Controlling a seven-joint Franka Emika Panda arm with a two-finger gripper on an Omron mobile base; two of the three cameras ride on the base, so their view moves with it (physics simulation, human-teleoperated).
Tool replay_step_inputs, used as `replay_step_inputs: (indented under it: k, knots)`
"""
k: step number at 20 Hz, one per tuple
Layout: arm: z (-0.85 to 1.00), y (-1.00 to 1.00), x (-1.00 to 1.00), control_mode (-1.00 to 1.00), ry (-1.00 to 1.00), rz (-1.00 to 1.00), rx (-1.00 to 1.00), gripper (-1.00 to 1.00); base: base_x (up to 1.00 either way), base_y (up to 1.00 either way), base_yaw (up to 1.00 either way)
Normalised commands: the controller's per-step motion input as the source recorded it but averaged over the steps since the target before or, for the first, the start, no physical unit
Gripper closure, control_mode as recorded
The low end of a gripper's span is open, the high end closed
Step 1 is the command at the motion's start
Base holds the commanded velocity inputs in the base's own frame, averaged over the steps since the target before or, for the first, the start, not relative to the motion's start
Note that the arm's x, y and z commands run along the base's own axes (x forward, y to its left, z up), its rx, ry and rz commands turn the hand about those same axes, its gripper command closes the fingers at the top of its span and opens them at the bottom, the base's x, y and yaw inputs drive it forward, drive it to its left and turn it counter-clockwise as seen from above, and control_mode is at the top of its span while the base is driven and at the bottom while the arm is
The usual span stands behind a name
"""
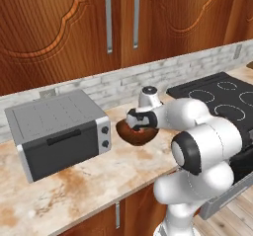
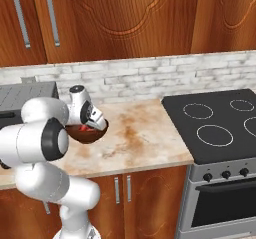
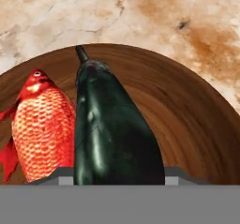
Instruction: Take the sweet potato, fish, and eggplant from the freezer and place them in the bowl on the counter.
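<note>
In the left base view the white arm reaches forward over the counter (image 1: 89, 180), and its gripper (image 1: 140, 127) hangs right above the dark reddish-brown bowl (image 1: 134, 137), the hand hiding most of what lies inside. The bowl stands on the blotchy beige top just to the right of the grey toaster oven (image 1: 59, 134), with the black stovetop (image 1: 225, 99) further right and wooden wall cabinets (image 1: 59, 22) above. In the right base view the gripper (image 2: 95, 123) dips into the bowl (image 2: 87, 133), and a small patch of red shows at the rim under it; the bowl sits near the counter's (image 2: 140, 138) middle, well left of the stovetop (image 2: 220, 123). In the hand view the eggplant (image 3: 112, 138) — dark, glossy, its stem pointing away — runs straight up from between the fingers, which appear clamped on its near end, though the tips themselves are hidden under it. The red, scaly fish (image 3: 42, 129) lies in the bowl (image 3: 197, 129) just beside the eggplant on its left, touching it along one side. Beyond the rim lies the stone top (image 3: 178, 17).
</note>
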Motion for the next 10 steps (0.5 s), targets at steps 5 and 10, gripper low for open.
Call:
replay_step_inputs:
  k: [5,10]
  knots:
    - [-0.07,0.0,0.05,-1.0,0.0,0.0,0.0,-1.0,0.0,0.0,0.0]
    - [0.59,0.06,-0.7,-1.0,-0.14,-0.02,0.0,-1.0,0.0,0.0,0.0]
